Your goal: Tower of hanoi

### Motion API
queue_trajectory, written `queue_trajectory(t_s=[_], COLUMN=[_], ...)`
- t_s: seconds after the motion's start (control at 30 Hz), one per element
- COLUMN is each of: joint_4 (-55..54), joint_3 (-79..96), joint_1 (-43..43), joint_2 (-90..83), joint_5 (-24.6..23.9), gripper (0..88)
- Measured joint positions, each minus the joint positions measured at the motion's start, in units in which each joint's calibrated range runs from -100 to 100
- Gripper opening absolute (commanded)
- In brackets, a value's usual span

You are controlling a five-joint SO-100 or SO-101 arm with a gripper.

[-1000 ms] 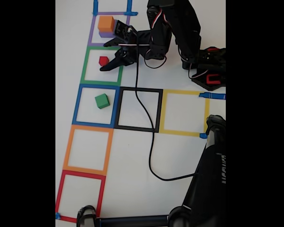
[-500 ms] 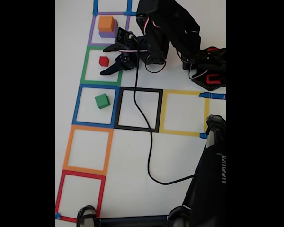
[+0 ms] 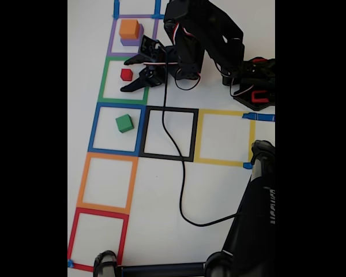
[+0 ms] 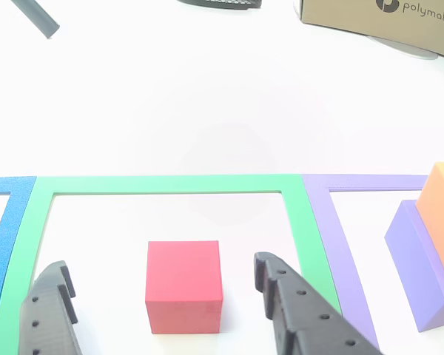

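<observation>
In the fixed view the orange cube (image 3: pixel 130 28) sits on top of the purple cube (image 3: pixel 128 41) inside the purple tape square. The red cube (image 3: pixel 126 74) lies alone in the green tape square (image 3: pixel 104 81). The green cube (image 3: pixel 124 123) lies in the blue tape square. My gripper (image 3: pixel 125 75) is open, with one finger on each side of the red cube. The other view shows the red cube (image 4: pixel 183 285) between my two dark fingers (image 4: pixel 296 310), with a gap on both sides. The purple cube (image 4: pixel 418 259) and the orange cube (image 4: pixel 442 196) show at the right edge.
A black cable (image 3: pixel 181 173) runs from the arm across the black tape square (image 3: pixel 170 109). Yellow, orange and red tape squares lie further along. The arm's base (image 3: pixel 254 86) stands at the right. A black stand (image 3: pixel 254 225) fills the lower right. A cardboard box (image 4: pixel 377 15) stands beyond the squares.
The arm has leaned a little further left, and the open gripper has shifted slightly down the picture around the red cube. None of the cubes has moved.
</observation>
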Motion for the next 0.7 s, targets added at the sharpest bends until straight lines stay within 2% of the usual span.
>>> queue_trajectory(t_s=[0.23,0.7], joint_4=[0.0,0.0], joint_3=[0.27,0.8], joint_1=[0.0,0.0], joint_2=[0.0,0.0], joint_5=[0.0,0.0], gripper=[25.0,16.3])
